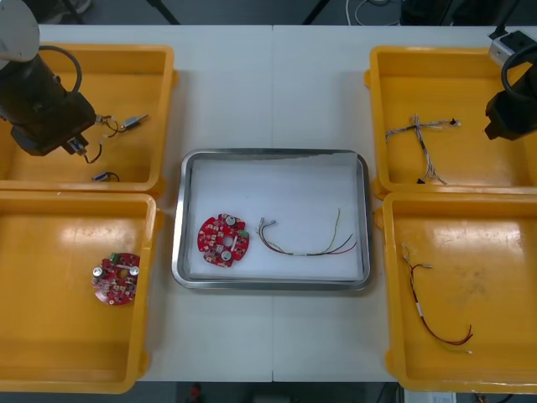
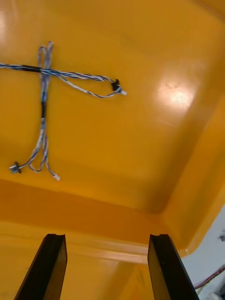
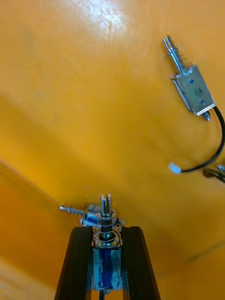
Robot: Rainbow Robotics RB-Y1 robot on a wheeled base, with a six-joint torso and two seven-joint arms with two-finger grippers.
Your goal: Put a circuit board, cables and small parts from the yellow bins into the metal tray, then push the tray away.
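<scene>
Over the far-left bin, left fingers clamp a small metal part lengthwise, pin outward — right fingers apart.

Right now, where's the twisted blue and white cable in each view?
Front view: the blue and white cable lies in the far right yellow bin.
Right wrist view: same cable, on that bin's floor beyond the open right end effector.
Left wrist view: the left end effector grips a small metal part instead.
Shared landmark: the far right yellow bin.

Left arm: dark blocky wrist, pale grey rounded link, black cable loop. Right arm: black, same loop. Left gripper, right gripper: flat black fingers.
</scene>
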